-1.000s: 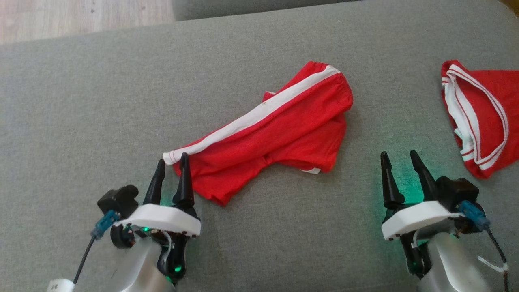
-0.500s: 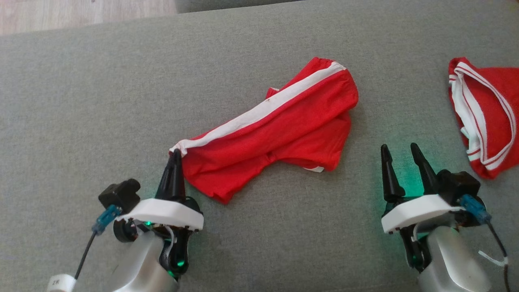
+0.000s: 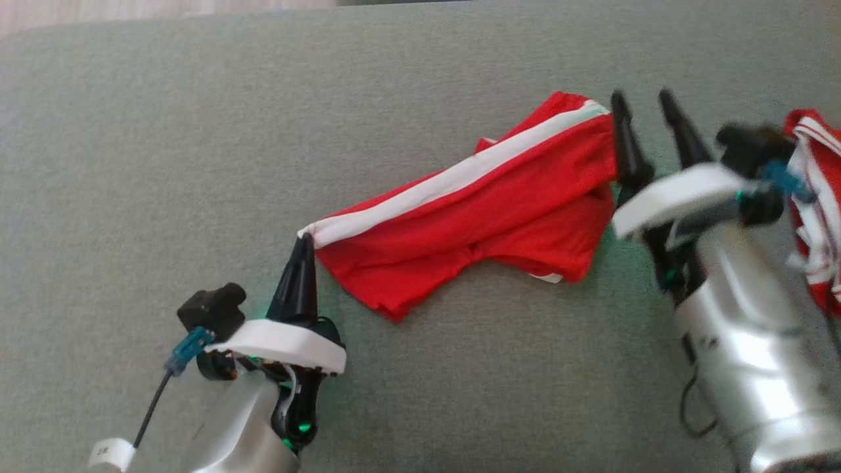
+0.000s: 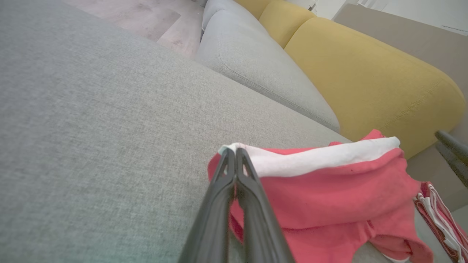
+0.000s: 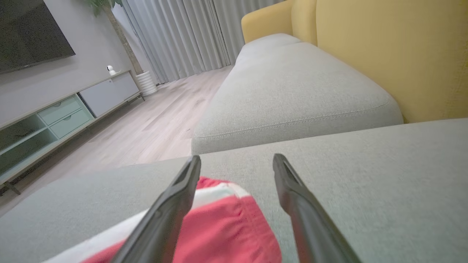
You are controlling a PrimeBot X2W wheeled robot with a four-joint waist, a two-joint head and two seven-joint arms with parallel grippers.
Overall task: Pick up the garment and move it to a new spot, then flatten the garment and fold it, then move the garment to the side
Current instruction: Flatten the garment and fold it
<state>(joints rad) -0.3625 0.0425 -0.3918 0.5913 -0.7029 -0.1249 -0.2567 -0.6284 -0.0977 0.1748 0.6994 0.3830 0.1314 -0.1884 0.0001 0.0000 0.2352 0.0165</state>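
On the grey cloth sofa cushion [image 3: 164, 164], the red shorts with a white side stripe [image 3: 486, 217] are being pinched at one corner.
The shorts are lying across the middle of the cushion. Their near white corner is being squeezed by the left gripper [image 3: 303, 246], its fingers pressed together. The right gripper [image 3: 642, 98] is being held at their far end, fingers apart, gripping nothing. A red cloth with white trim [image 3: 815, 197] is lying at the right edge.
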